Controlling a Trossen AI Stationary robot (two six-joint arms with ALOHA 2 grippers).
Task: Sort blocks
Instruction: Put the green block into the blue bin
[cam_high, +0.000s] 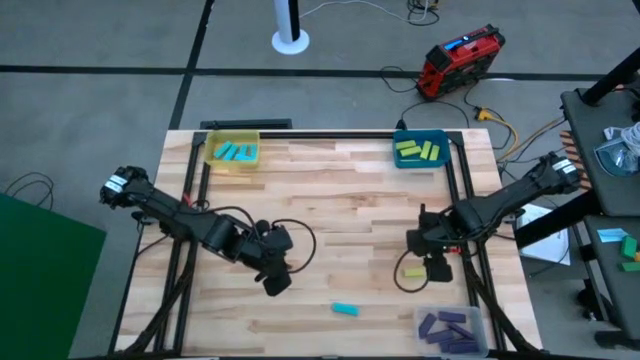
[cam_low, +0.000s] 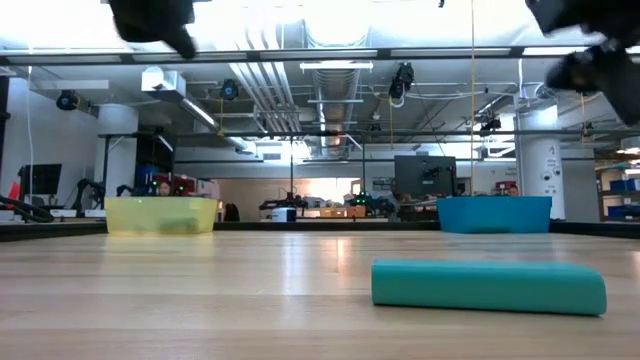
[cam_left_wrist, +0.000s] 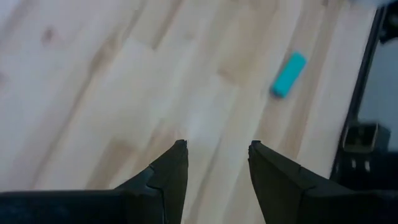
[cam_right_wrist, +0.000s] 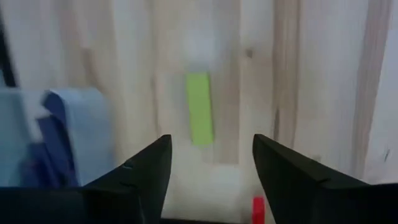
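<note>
A cyan block (cam_high: 344, 309) lies flat on the table near its front edge, also seen as the cyan block (cam_left_wrist: 289, 74) and, close up, as the cyan block (cam_low: 488, 287). A yellow-green block (cam_high: 414, 271) lies flat toward the right, shown as the yellow-green block (cam_right_wrist: 199, 108). My left gripper (cam_left_wrist: 214, 149) is open above bare wood, left of the cyan block. My right gripper (cam_right_wrist: 211, 146) is open above the table, just short of the yellow-green block. Cyan blocks lie in the yellow bin (cam_high: 233, 152), yellow-green ones in the blue bin (cam_high: 420, 150), purple ones in the clear tray (cam_high: 450, 327).
The yellow bin (cam_low: 160, 215) and the blue bin (cam_low: 494, 214) stand at the table's far edge, the clear tray at the near right corner. Black frame rails run along both sides. Bare wood lies in the table's middle.
</note>
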